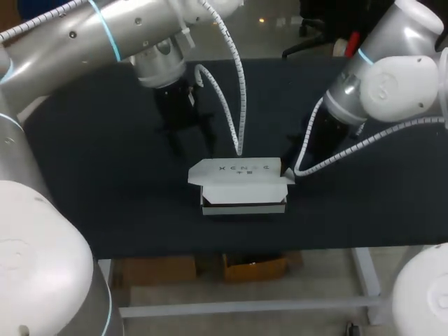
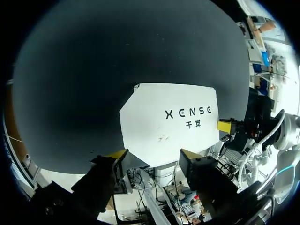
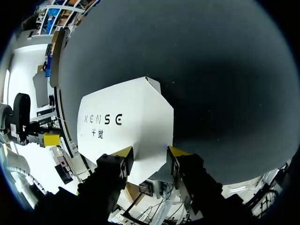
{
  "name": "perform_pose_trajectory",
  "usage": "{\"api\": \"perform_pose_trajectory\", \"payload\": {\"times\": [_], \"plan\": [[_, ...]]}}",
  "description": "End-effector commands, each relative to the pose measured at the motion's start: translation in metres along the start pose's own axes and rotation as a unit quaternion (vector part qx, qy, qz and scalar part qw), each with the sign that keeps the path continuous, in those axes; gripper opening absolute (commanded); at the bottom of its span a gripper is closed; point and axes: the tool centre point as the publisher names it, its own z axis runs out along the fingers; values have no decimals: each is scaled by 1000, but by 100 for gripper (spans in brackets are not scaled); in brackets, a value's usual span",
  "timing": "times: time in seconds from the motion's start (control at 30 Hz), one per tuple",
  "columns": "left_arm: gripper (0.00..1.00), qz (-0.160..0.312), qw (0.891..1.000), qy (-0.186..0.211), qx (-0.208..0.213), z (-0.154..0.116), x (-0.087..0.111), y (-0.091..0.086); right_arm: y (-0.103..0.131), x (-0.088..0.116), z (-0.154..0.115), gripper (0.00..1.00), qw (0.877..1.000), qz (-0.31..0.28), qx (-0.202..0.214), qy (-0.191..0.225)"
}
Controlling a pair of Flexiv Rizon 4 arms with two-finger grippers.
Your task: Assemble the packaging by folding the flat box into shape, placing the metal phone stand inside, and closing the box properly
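we see a white card box (image 1: pixel 241 190) near the front edge of the matt black table (image 1: pixel 105 196). its broad lid (image 1: pixel 238 169) faces up: flat, smooth, with clipped corners. two short lines of dark print (image 2: pixel 187 117) run across the lid, and we leave them unread. a thin dark band runs along the top of the box's front, and a small flap sticks out at its right end. our left gripper (image 2: pixel 153 157) hangs behind the box's left part, clear of it, its yellow-tipped fingers spread wide. our right gripper (image 3: pixel 151 154) is at the box's right end, fingers apart, with white card showing between them. we cannot tell whether either tip touches the card.
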Motion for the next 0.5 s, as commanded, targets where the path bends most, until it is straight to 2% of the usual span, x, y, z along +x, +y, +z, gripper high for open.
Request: {"api": "perform_pose_trajectory", "payload": {"times": [0.03, 0.1, 0.17, 0.3, 0.5], "plan": [[58, 4, 1000, 3, -5, 6, -2, -5, -4, -1, 0, 44, 1000, 0, -8, 0], [58, 4, 1000, 3, -3, 10, -2, -6, -4, 0, 0, 44, 1000, -1, -11, 1], [50, 4, 1000, 4, 0, 14, -2, -6, -4, 0, -1, 44, 1000, -1, -13, 1], [53, 10, 1000, 10, 8, 23, -4, -6, -3, 0, -1, 44, 1000, 0, -20, 3], [53, 11, 1000, 9, 14, 33, -5, -6, -3, -1, 0, 43, 1000, 1, -26, 4]]}}
